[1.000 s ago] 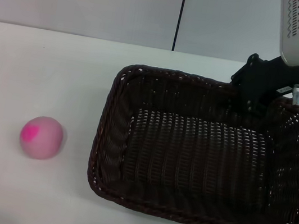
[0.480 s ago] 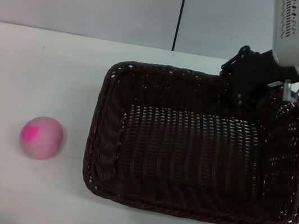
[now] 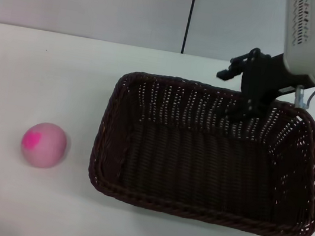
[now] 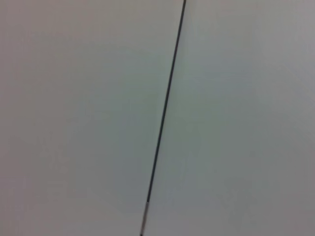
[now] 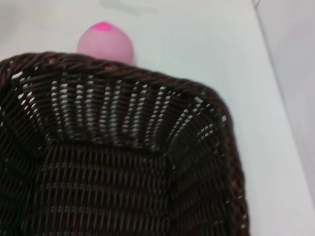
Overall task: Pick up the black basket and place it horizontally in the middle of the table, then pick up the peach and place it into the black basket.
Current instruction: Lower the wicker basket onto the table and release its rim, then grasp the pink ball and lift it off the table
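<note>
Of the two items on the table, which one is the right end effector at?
The black basket: the right end effector is at its far rim. The peach sits apart, off the basket's left side.

White table (image 3: 53,59), black basket (image 3: 205,155) resting flat at right, peach (image 3: 44,145) at left, well apart

Black basket (image 3: 209,153) sits flat on table (image 3: 45,70), far rim right under right pincer (image 3: 250,100); pink peach (image 3: 44,145) well apart, w/ magenta patch.
</note>
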Controlling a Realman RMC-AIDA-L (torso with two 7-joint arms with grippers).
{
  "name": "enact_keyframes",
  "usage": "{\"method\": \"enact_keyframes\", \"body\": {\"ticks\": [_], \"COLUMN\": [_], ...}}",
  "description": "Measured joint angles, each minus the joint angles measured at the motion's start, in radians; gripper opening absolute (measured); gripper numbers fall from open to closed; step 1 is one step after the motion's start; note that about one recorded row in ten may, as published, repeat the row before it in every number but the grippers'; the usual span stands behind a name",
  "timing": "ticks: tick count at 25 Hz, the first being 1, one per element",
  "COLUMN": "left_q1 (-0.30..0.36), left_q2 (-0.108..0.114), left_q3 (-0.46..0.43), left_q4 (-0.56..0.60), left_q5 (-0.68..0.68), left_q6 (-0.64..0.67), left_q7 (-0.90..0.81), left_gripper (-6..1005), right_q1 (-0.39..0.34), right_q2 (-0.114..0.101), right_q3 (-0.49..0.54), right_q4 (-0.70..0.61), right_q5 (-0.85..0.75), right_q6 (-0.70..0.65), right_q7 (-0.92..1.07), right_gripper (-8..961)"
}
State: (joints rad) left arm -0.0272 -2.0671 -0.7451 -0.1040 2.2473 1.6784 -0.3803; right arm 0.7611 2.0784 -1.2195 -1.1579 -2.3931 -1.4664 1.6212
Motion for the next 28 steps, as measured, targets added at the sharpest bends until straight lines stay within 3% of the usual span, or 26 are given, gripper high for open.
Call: {"method": "enact_keyframes", "body": {"ticks": [6, 7, 8, 9, 10, 12, 13, 15, 16, 17, 18, 21, 22, 23, 24, 26, 27, 28], "left_q1": [-0.021, -0.052, -0.052, -0.068, -0.080, -0.101, -0.107, -0.119, -0.119, -0.134, -0.134, -0.147, -0.154, -0.154, -0.157, -0.164, -0.169, -0.169], "left_q2": [0.012, 0.019, 0.019, 0.021, 0.023, 0.028, 0.029, 0.031, 0.031, 0.024, 0.024, 0.011, 0.008, 0.008, 0.007, 0.005, 0.004, 0.004], "left_q3": [0.075, 0.167, 0.167, 0.214, 0.258, 0.379, 0.431, 0.522, 0.522, 0.622, 0.622, 0.679, 0.695, 0.695, 0.702, 0.715, 0.730, 0.730], "left_q4": [0.070, 0.189, 0.189, 0.251, 0.304, 0.417, 0.457, 0.521, 0.521, 0.591, 0.591, 0.631, 0.635, 0.635, 0.633, 0.621, 0.600, 0.600], "left_q5": [0.001, 0.002, 0.002, 0.001, 0.002, 0.002, 0.003, 0.003, 0.003, 0.003, 0.003, 0.002, 0.002, 0.002, 0.002, 0.002, 0.002, 0.002], "left_q6": [0.034, 0.085, 0.085, 0.101, 0.113, 0.133, 0.141, 0.149, 0.149, 0.151, 0.151, 0.139, 0.130, 0.130, 0.126, 0.116, 0.092, 0.092], "left_q7": [-0.078, -0.148, -0.148, -0.185, -0.228, -0.310, -0.339, -0.384, -0.384, -0.413, -0.413, -0.418, -0.419, -0.419, -0.419, -0.415, -0.410, -0.410], "left_gripper": [834, 834, 834, 834, 834, 834, 834, 834, 834, 834, 834, 834, 834, 834, 834, 834, 834, 834], "right_q1": [-0.133, -0.209, -0.209, -0.300, -0.300, -0.442, -0.442, -0.536, -0.574, -0.637, -0.637, -0.701, -0.728, -0.728, -0.736, -0.735, -0.719, -0.719], "right_q2": [0.000, 0.003, 0.003, 0.008, 0.008, 0.012, 0.012, 0.011, 0.011, 0.007, 0.007, 0.005, 0.004, 0.004, 0.003, 0.003, 0.001, 0.001], "right_q3": [0.012, 0.022, 0.022, 0.029, 0.029, 0.032, 0.032, 0.041, 0.044, 0.049, 0.049, 0.050, 0.063, 0.063, 0.095, 0.115, 0.170, 0.170], "right_q4": [-0.210, -0.286, -0.286, -0.339, -0.339, -0.337, -0.337, -0.292, -0.257, -0.176, -0.176, -0.033, 0.084, 0.084, 0.191, 0.242, 0.369, 0.369], "right_q5": [0.109, 0.181, 0.181, 0.292, 0.292, 0.536, 0.536, 0.738, 0.840, 1.015, 1.015, 1.248, 1.373, 1.373, 1.450, 1.475, 1.512, 1.512], "right_q6": [0.003, 0.032, 0.032, 0.093, 0.093, 0.192, 0.192, 0.229, 0.232, 0.227, 0.227, 0.170, 0.101, 0.101, 0.031, 0.000, -0.074, -0.074], "right_q7": [0.049, 0.072, 0.072, 0.077, 0.077, 0.055, 0.055, -0.005, -0.048, -0.146, -0.146, -0.293, -0.383, -0.383, -0.427, -0.442, -0.469, -0.469], "right_gripper": [712, 728, 744, 760, 776, 791, 790, 789, 788, 788, 788, 788, 788, 788, 788, 788, 788, 788]}}
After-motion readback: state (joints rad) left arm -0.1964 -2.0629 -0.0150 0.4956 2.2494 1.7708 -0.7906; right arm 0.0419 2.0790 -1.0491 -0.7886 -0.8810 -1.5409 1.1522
